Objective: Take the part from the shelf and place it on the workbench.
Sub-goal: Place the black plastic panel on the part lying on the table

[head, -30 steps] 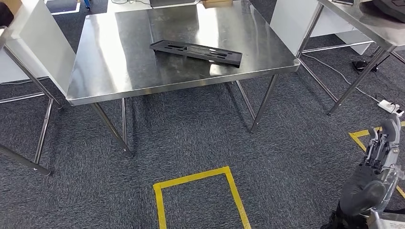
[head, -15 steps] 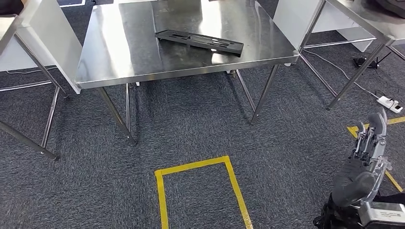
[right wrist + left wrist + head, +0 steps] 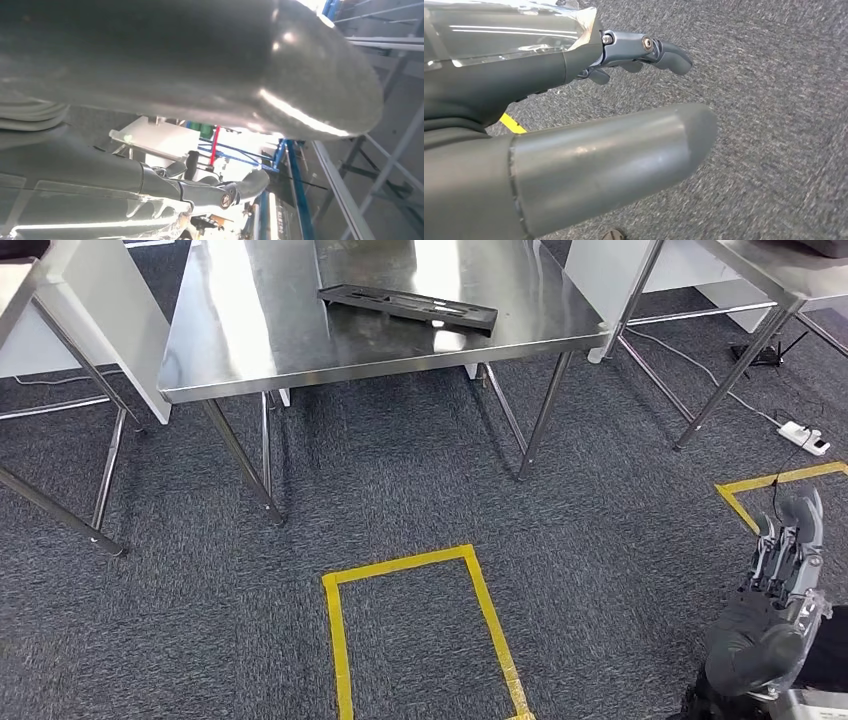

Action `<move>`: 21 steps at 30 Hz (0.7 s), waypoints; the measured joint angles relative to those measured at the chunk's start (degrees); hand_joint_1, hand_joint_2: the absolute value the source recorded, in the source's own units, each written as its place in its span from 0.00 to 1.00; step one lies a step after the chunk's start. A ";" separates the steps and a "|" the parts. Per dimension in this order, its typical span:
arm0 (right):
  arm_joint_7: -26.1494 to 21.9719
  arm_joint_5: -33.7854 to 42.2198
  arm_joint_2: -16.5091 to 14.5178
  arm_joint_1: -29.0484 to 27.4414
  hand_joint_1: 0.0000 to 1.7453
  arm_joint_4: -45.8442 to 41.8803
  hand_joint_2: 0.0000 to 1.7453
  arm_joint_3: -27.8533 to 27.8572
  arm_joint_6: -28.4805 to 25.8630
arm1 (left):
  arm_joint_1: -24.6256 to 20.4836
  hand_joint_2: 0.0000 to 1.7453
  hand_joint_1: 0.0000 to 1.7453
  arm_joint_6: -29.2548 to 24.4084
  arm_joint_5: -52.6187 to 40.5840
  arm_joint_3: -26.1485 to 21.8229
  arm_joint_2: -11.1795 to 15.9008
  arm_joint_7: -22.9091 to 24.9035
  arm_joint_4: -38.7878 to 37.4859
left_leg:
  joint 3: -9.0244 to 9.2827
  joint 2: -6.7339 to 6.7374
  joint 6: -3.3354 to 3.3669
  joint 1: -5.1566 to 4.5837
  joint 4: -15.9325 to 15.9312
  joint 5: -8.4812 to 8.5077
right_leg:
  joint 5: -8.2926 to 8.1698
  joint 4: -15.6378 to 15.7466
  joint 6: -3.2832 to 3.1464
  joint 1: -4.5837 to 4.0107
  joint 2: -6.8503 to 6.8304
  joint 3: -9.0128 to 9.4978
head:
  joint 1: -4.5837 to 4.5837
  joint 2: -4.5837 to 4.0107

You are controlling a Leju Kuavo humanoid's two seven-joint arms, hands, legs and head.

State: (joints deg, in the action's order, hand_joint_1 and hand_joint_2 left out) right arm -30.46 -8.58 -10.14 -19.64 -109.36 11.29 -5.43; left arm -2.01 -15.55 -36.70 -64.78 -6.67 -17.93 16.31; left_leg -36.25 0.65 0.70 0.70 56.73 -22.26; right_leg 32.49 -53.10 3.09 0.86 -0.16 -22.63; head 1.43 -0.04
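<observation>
While both hands (image 3: 775, 615) (image 3: 589, 130) hang empty, fingers apart, the part (image 3: 407, 307) lies on the workbench (image 3: 250, 350) (steel, above grey carpet (image 3: 420, 490)).

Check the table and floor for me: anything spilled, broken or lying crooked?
Nothing stands out. The black part lies flat on the steel table, at a slant to its edges, its right end close to the front one. The carpet around the yellow tape square shows no spill. The right hand holds nothing.
</observation>
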 joint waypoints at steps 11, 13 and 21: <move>-0.25 3.92 -0.06 -0.74 0.00 -0.14 0.00 0.10 3.20 | 0.21 0.00 0.00 -0.22 -0.19 -0.04 -0.22 0.32 -0.48 | 2.37 -2.02 -0.01 0.42 7.78 -6.73 | -2.40 -0.58 -3.23 -0.85 0.72 -2.48 | -0.08 0.00; -0.27 4.82 -0.13 -0.82 0.00 -0.15 0.00 0.10 3.96 | 0.40 0.00 0.00 -0.32 -0.22 -0.04 -0.30 0.32 -0.49 | 5.94 -3.76 0.72 0.29 1.81 -5.43 | -2.57 -0.94 -2.93 -0.96 1.37 -2.95 | -0.05 0.00; -0.45 5.66 -0.16 -1.38 0.00 -1.04 0.00 0.36 5.03 | 0.67 0.00 0.00 0.25 -0.24 -0.11 -0.90 0.27 -0.46 | 6.89 0.03 1.88 0.36 -2.26 -4.99 | 2.28 -14.02 -1.36 -0.38 1.04 -10.93 | 0.33 0.00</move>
State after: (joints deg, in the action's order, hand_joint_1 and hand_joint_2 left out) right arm -30.91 -2.92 -10.30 -21.02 -110.40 11.64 -0.40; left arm -1.34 -15.30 -36.94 -64.89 -7.56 -17.66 15.85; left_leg -29.37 0.68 2.57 1.06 54.48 -27.25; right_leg 34.78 -67.12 1.73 0.48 0.88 -33.56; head 1.76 -0.04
